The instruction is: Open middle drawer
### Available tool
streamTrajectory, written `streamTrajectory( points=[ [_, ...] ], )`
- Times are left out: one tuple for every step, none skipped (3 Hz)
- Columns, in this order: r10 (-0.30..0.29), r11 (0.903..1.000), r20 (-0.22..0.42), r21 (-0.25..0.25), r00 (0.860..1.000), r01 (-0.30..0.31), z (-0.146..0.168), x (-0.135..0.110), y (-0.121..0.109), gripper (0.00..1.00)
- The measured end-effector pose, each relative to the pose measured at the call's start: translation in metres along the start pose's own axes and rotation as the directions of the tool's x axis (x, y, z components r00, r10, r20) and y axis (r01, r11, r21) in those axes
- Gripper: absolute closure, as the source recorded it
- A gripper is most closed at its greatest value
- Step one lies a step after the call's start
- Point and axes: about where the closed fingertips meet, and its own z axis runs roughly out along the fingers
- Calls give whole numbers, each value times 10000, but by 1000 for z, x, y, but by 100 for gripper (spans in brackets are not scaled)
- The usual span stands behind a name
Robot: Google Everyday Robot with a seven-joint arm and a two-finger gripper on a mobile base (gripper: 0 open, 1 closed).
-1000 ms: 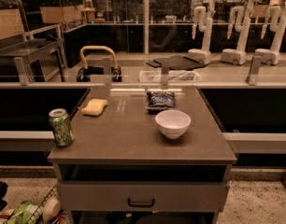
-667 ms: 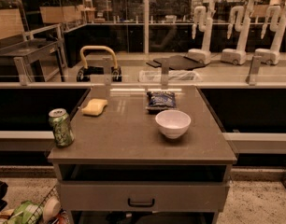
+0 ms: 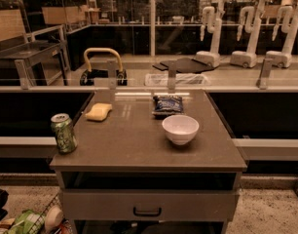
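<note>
The middle drawer is a wide flat grey front across the grey counter unit, low in the camera view. Its small dark curved pull handle sits at the centre. The front looks flush with the unit. Above it is a dark wide slot with no front panel. My gripper is not in view.
On the counter top stand a green soda can at the left edge, a yellow sponge, a dark blue snack bag and a white bowl. A basket of items sits on the floor at the lower left.
</note>
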Motion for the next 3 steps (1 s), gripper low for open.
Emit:
streamTrajectory(
  points=[
    [452, 9974, 253, 542, 9987, -466, -103, 4, 10, 0],
    [778, 9713, 184, 2242, 9968, -799, -251, 13, 29, 0],
    [1165, 9439, -410, 3153, 9923, -978, -315, 43, 70, 0]
  ],
)
